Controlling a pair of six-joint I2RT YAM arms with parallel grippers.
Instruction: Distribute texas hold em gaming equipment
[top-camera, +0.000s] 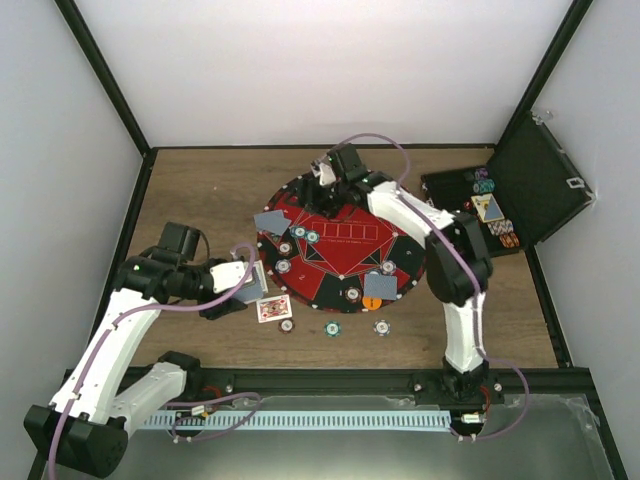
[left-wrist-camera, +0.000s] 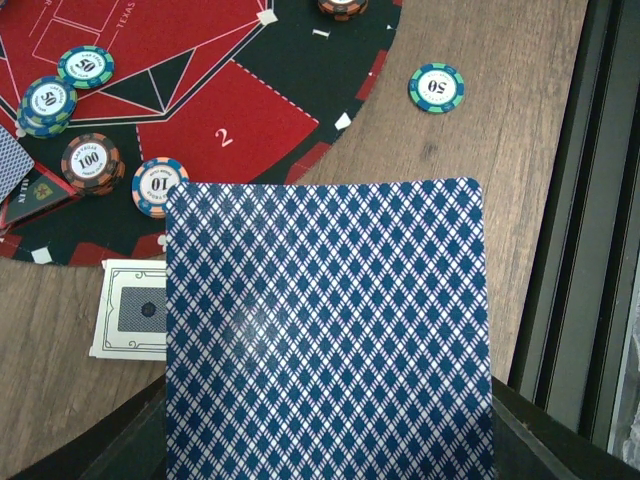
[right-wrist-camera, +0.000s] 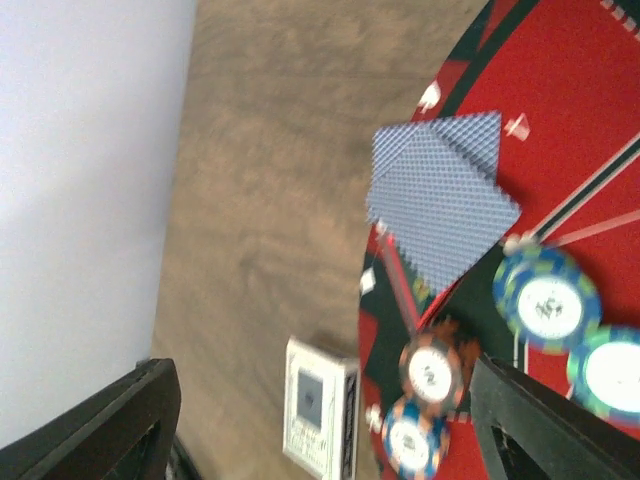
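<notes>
Top external view takes in a brown wood-grain table (top-camera: 200, 190) closed in by plain white walls and black frame posts. A round red-and-black felt poker mat (top-camera: 345, 235) lies at its centre, and an open black hinged case (top-camera: 535, 180) stands at the right edge. Grey-blue-backed playing cards lie on the mat: an overlapped pair (top-camera: 270, 220) at its left rim and another (top-camera: 378, 285) at its near rim. Round poker chips dot the mat, and three more (top-camera: 332, 328) lie on the bare wood just in front of it. A small white rectangular pack or card (top-camera: 274, 308), I cannot tell which, lies beside the mat's near-left edge. The left pincer (top-camera: 252, 282) hangs just beside it, clamped on a deck of blue diamond-backed cards (left-wrist-camera: 330, 330) that fills most of its wrist view. The right pincer (top-camera: 322, 175) is at the mat's far rim, fingers (right-wrist-camera: 110, 430) spread wide with nothing between them.
</notes>
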